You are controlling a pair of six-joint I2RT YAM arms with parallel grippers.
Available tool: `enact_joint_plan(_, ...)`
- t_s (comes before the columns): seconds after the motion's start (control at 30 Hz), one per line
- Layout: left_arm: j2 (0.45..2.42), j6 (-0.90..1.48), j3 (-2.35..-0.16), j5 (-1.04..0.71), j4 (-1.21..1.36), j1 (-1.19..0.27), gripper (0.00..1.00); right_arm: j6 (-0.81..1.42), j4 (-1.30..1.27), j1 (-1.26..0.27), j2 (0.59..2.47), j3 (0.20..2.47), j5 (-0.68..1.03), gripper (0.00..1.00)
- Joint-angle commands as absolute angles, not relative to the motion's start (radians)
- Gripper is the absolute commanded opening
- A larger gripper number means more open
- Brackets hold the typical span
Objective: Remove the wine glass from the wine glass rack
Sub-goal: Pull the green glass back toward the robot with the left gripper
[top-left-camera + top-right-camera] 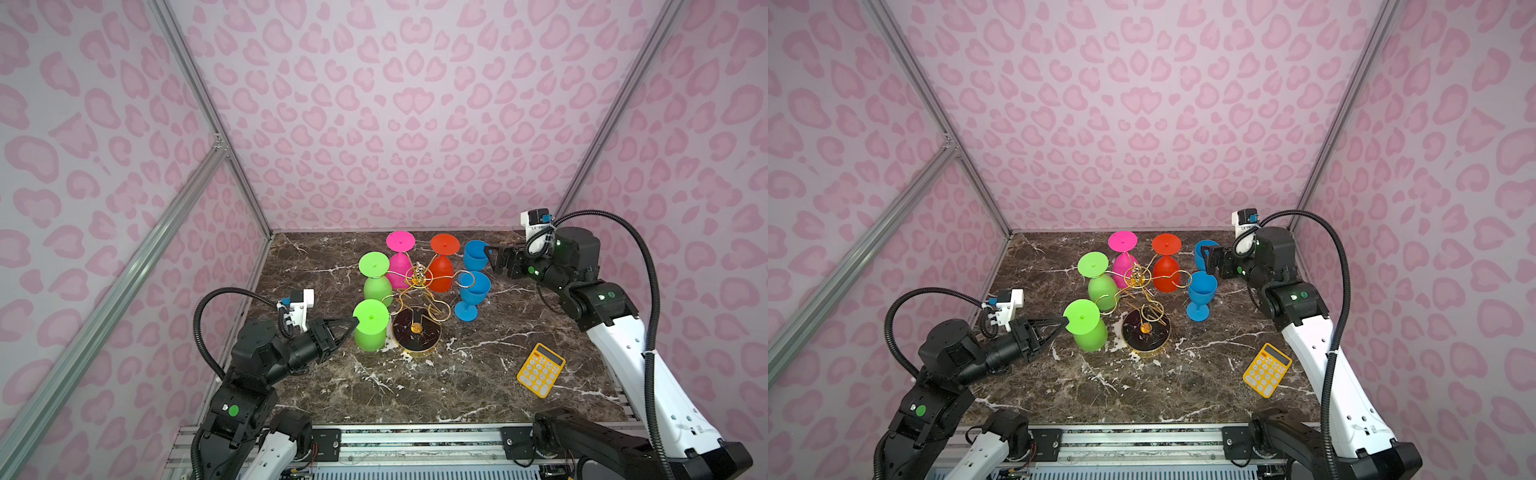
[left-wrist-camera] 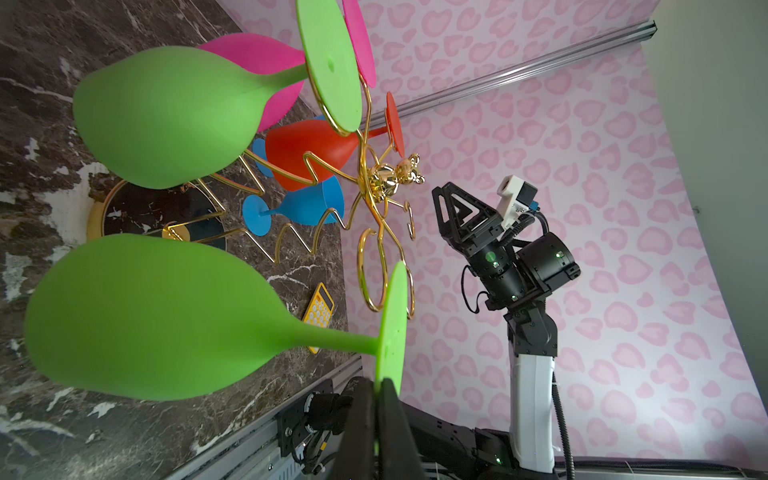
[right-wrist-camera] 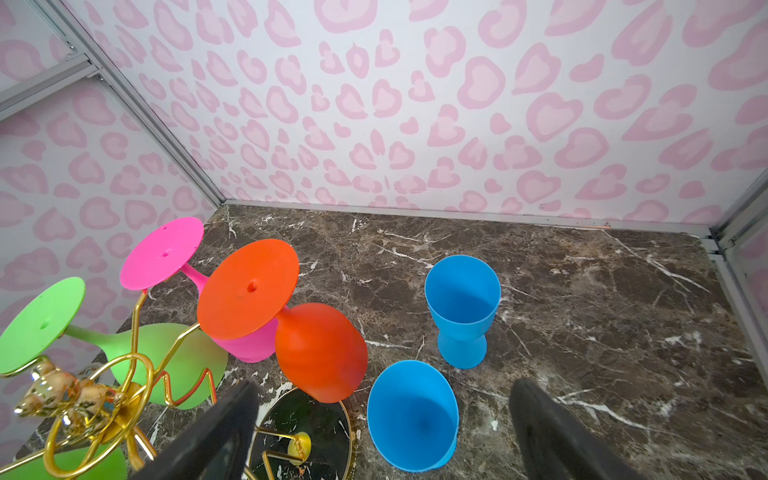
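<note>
The gold wire wine glass rack (image 1: 417,282) stands mid-table on its round black base (image 1: 417,332). A green (image 1: 376,274), a pink (image 1: 400,257) and a red glass (image 1: 442,266) hang upside down from its loops. At the rack's front left my left gripper (image 1: 355,321) is shut on the foot rim of another inverted green wine glass (image 1: 371,328); its foot (image 2: 392,324) sits beside an empty gold loop (image 2: 374,274), outside it. My right gripper (image 1: 492,257) hangs open at the back right, above two upright blue glasses (image 3: 463,307), (image 3: 411,415), holding nothing.
A yellow calculator (image 1: 540,369) lies at the front right of the marble table (image 1: 415,390). Pink patterned walls with metal frame posts close in the back and both sides. A metal rail (image 1: 415,440) runs along the front edge.
</note>
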State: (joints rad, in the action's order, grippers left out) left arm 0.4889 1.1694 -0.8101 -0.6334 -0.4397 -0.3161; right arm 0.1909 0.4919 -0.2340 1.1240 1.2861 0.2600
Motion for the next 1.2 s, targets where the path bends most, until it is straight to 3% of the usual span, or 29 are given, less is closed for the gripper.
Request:
enact_joint_plan(0.0,0.492,1.172,-0.823,-0.704,-0.434,-0.316,0.04,0.193,0.465,-0.236,1.129,1.296,0.268,0.96)
enact_joint_plan(0.53,0.593,1.13,-0.931,-0.998,-0.419,-0.316,0.04,0.19,0.486,-0.236,1.131,1.329,0.267,0.96)
enact_joint_plan(1.17,0.782,1.169,-1.193,-1.02,-0.242,-0.316,0.04,0.154,0.473,-0.236,1.114,1.377,0.316,0.96)
